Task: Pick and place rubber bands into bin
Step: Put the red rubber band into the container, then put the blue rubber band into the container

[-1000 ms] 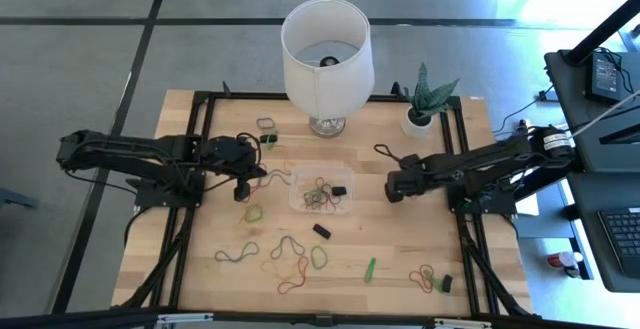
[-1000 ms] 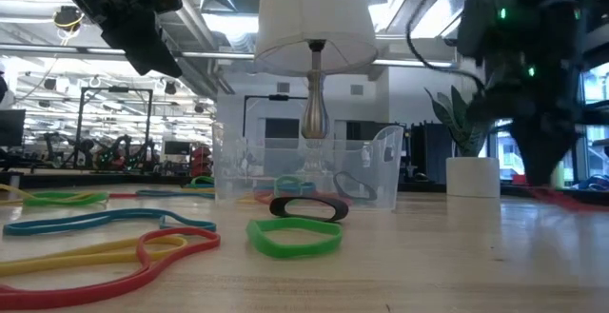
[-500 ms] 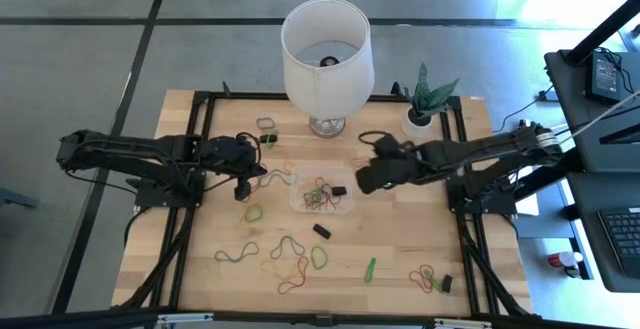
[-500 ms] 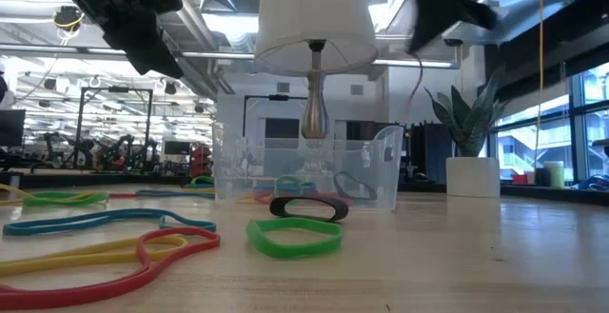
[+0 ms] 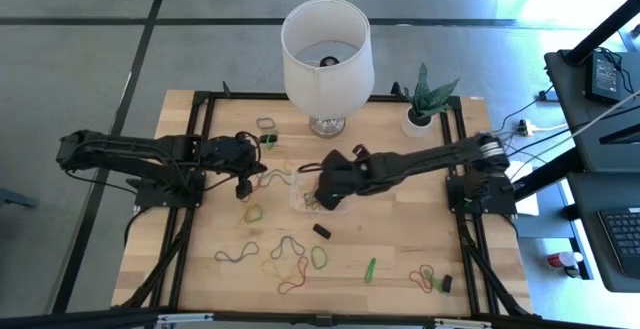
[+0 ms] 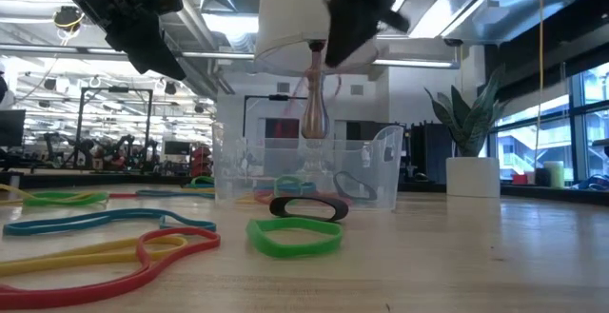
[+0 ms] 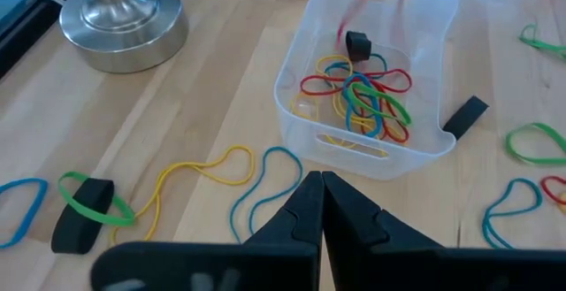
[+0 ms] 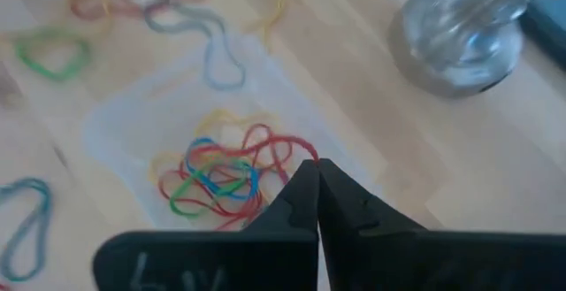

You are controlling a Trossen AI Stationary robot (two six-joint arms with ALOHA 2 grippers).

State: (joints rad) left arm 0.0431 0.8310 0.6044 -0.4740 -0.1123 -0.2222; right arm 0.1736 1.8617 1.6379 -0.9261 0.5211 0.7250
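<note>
Overhead and table-level views of a two-arm station, with the bin (image 5: 322, 193) taken as the landmark near the centre of the wooden table (image 5: 400, 244).

The bin, a clear tub, holds a tangle of rubber bands (image 7: 358, 95) in red, yellow, blue and green, plus a small black piece. The right gripper (image 5: 322, 183) hangs directly over the bin, its arm reaching in from the right side of the table. Its two fingers are pressed together, pinching a red rubber band (image 8: 283, 149) at their tips; the band dangles down into the bin, seen in the low view as a pale red strand (image 6: 297, 99).

The left gripper (image 5: 243, 186) waits above the table to the left of the bin, its fingers together and holding nothing.

Loose rubber bands (image 5: 290, 254) lie scattered on the table in front of the bin, others to its left, and a further group (image 5: 425, 277) lies toward the front right corner.

Behind the bin stand a white lamp (image 5: 327, 54) and, further right, a potted plant (image 5: 422, 104).
</note>
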